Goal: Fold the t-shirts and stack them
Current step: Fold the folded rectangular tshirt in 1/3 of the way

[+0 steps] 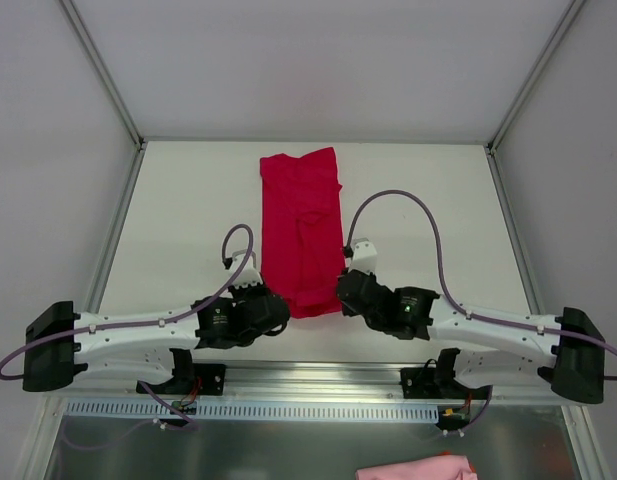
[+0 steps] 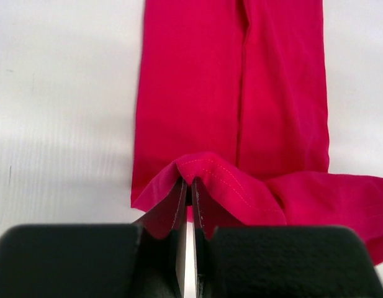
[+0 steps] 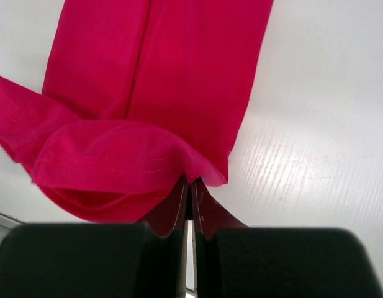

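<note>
A white, faintly ribbed flat table top (image 1: 188, 220) fills the enclosure. White wall panels (image 1: 318, 60) close it in at the far edge and on both sides, with slim grey metal frame rails (image 1: 116, 215) along the joins. At the near edge, behind the arm bases, runs a grey sheet-metal ledge (image 1: 288, 440).

The plain crimson-red cloth t-shirt (image 1: 301, 220) lies in the middle of the table, folded into a long narrow strip. It runs from close to the far wall down to the two grippers. White table shows on both sides of the strip out to the rails, with more of it on the right.

The two white-and-black arms reach in from the lower corners and meet at the near end of the strip. Their purple-grey cables (image 1: 408, 200) loop above the table beside the shirt.

A crumpled pale pink cloth (image 1: 413, 468) sits on the metal ledge at the lower right, well apart from the shirt.

The left gripper (image 2: 186, 183) has its fingers pressed together on the stitched hem at the strip's near left corner, lifting it into a small ridge. The right gripper (image 3: 187, 181) pinches the near right corner the same way, and the hem bulges up beside it.
</note>
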Robot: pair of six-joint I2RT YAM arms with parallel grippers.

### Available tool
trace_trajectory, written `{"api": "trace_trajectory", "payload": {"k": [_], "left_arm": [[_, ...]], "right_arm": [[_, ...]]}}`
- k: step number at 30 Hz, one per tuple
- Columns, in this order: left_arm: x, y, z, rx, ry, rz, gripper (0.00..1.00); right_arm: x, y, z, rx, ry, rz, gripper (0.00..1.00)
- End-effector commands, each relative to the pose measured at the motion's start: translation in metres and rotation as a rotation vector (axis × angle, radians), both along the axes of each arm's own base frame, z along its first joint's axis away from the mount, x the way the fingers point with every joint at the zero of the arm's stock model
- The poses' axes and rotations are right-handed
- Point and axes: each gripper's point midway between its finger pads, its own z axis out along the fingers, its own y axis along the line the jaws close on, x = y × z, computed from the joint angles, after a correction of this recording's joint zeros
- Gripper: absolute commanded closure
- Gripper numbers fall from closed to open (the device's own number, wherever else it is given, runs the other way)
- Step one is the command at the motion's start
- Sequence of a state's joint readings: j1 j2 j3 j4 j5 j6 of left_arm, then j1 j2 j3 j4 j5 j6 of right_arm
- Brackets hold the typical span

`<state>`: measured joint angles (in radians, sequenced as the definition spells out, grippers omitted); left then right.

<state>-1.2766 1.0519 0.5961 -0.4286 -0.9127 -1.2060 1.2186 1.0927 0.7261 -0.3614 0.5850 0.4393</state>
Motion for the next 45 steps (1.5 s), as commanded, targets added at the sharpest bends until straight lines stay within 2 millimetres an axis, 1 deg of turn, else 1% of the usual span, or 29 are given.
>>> {"api": "trace_trajectory", "payload": {"k": [1,4,5,7,8,10,11,12,13,15,16,18,20,22,23,24,25,27,28,29,30,31,32,39,42,45], "left_arm": [[0.012,-0.013,0.016,-0.005,-0.030,-0.040,1.00],[0.023,-0.016,0.019,0.003,-0.023,-0.039,1.00],[0.027,-0.015,0.020,0.016,-0.022,-0.041,1.00],[0.034,-0.017,0.023,0.017,-0.021,-0.034,1.00],[0.039,-0.015,0.023,0.029,-0.022,-0.030,1.00],[0.045,-0.019,0.024,0.012,-0.017,-0.032,1.00],[0.047,-0.019,0.024,0.018,-0.017,-0.039,1.00],[0.052,-0.018,0.023,0.014,-0.008,-0.033,1.00],[0.056,-0.020,0.026,0.003,-0.013,-0.031,1.00],[0.063,-0.016,0.027,0.024,-0.011,-0.016,1.00],[0.067,-0.018,0.032,0.018,-0.016,-0.015,1.00],[0.071,-0.018,0.033,0.035,-0.017,-0.012,1.00],[0.076,-0.015,0.036,0.039,-0.019,-0.001,1.00],[0.080,-0.013,0.038,0.036,-0.021,0.006,1.00],[0.082,-0.013,0.039,0.037,-0.023,0.007,1.00],[0.084,-0.012,0.041,0.036,-0.024,0.012,1.00],[0.088,-0.008,0.040,0.042,-0.020,0.026,1.00],[0.092,-0.009,0.039,0.037,-0.013,0.026,1.00],[0.094,-0.008,0.037,0.039,-0.008,0.027,1.00],[0.096,-0.009,0.036,0.040,-0.005,0.028,1.00],[0.099,-0.007,0.036,0.043,-0.004,0.034,1.00],[0.101,-0.007,0.035,0.047,-0.001,0.036,1.00],[0.103,-0.007,0.033,0.052,0.004,0.039,1.00],[0.119,-0.002,0.034,0.060,0.005,0.055,1.00],[0.125,0.003,0.037,0.068,0.005,0.067,1.00],[0.133,0.006,0.038,0.065,0.008,0.076,1.00]], "right_arm": [[0.012,0.033,0.029,0.082,-0.021,0.061,0.99],[0.021,0.039,0.029,0.064,-0.013,0.064,0.99],[0.026,0.042,0.033,0.069,-0.012,0.060,0.99],[0.031,0.042,0.035,0.058,-0.015,0.057,0.99],[0.037,0.041,0.039,0.062,-0.017,0.045,0.99],[0.041,0.038,0.038,0.055,-0.008,0.041,0.99],[0.047,0.035,0.039,0.059,-0.009,0.024,0.99],[0.048,0.035,0.039,0.062,-0.002,0.027,0.99],[0.050,0.033,0.038,0.057,0.000,0.022,0.99],[0.057,0.028,0.041,0.055,-0.004,-0.001,0.99],[0.059,0.026,0.041,0.056,0.000,-0.005,0.99],[0.066,0.022,0.045,0.054,-0.005,-0.019,0.99],[0.075,0.016,0.044,0.038,-0.002,-0.038,0.99],[0.083,0.012,0.046,0.042,0.005,-0.048,0.99],[0.085,0.012,0.043,0.038,0.017,-0.044,0.99],[0.089,0.013,0.044,0.047,0.017,-0.043,0.99],[0.095,0.010,0.045,0.047,0.020,-0.055,0.99],[0.099,0.012,0.039,0.041,0.045,-0.042,0.99],[0.106,0.012,0.044,0.055,0.044,-0.051,0.99],[0.107,0.017,0.040,0.048,0.060,-0.035,0.99],[0.111,0.019,0.045,0.052,0.054,-0.035,0.99],[0.114,0.019,0.044,0.046,0.057,-0.037,0.99],[0.115,0.021,0.039,0.037,0.069,-0.031,0.99],[0.132,0.030,0.032,0.046,0.096,-0.025,0.99],[0.137,0.029,0.029,0.041,0.102,-0.029,0.99],[0.143,0.027,0.031,0.049,0.105,-0.033,0.99]]}}
